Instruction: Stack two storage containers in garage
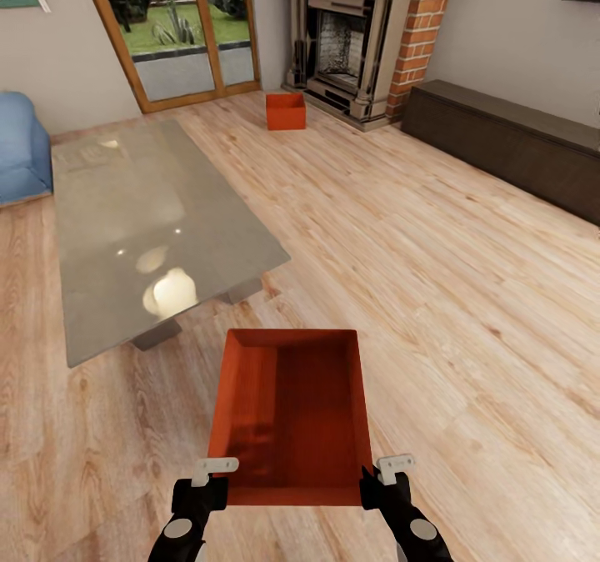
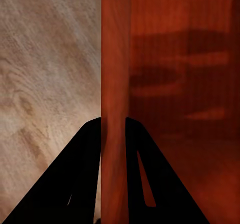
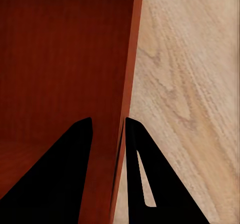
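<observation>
The robot holds one orange-red open-topped plastic bin [image 1: 292,412] right in front of itself, above the light wood-plank floor [image 1: 467,295] of the living room. The left gripper [image 1: 218,480] pinches the bin's left wall near the close corner, with one black finger [image 2: 75,184] outside and one inside. The right gripper [image 1: 382,480] pinches the right wall the same way, and a black finger [image 3: 55,174] sits inside the bin. The second orange-red bin [image 1: 286,112] sits far away on the floor, just in front of the stone fireplace with brick sides [image 1: 367,37]. A glossy grey low table [image 1: 150,228] stands to the left. I think this is the carrying step for the first bin. Next, the robot likely needs to turn and drive to the garage, keeping both grips tight and the bin level.
</observation>
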Available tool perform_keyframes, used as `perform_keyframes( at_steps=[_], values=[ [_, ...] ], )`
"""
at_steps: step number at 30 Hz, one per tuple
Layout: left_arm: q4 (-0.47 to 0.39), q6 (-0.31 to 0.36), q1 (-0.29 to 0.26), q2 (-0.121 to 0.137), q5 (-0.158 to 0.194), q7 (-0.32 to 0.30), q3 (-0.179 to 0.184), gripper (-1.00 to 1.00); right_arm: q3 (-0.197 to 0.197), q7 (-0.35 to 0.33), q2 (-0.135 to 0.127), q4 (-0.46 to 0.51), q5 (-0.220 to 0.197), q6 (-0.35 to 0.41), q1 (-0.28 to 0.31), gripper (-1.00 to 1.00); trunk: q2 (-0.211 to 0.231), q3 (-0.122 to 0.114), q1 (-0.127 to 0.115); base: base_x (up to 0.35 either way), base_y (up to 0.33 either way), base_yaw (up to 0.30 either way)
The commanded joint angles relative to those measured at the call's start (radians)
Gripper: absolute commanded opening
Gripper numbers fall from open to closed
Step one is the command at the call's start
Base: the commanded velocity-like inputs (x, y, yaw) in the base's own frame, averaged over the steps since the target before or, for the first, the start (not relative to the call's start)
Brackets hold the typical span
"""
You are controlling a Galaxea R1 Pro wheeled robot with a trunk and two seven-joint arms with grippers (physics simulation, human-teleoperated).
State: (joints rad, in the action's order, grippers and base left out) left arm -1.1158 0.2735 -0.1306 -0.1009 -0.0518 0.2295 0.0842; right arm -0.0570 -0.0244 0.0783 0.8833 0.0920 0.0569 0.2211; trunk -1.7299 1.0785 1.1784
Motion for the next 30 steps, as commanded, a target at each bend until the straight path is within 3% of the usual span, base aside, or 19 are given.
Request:
perform_keyframes(
  at_steps=[1,30],
  values=[
    [0.004,0.007,0.000,0.000,0.003,0.010,0.005,-1.00,-0.001,-0.005,0.001,0.005,0.008,0.006,0.001,-1.00,0.007,-0.004,-0.004,0.000,0.000,0.000],
    [0.004,0.007,0.000,0.001,0.003,0.009,0.005,-1.00,-0.001,-0.005,0.001,0.005,0.008,0.006,0.000,-1.00,0.210,-0.142,-0.115,0.000,0.000,0.000]
  ],
)
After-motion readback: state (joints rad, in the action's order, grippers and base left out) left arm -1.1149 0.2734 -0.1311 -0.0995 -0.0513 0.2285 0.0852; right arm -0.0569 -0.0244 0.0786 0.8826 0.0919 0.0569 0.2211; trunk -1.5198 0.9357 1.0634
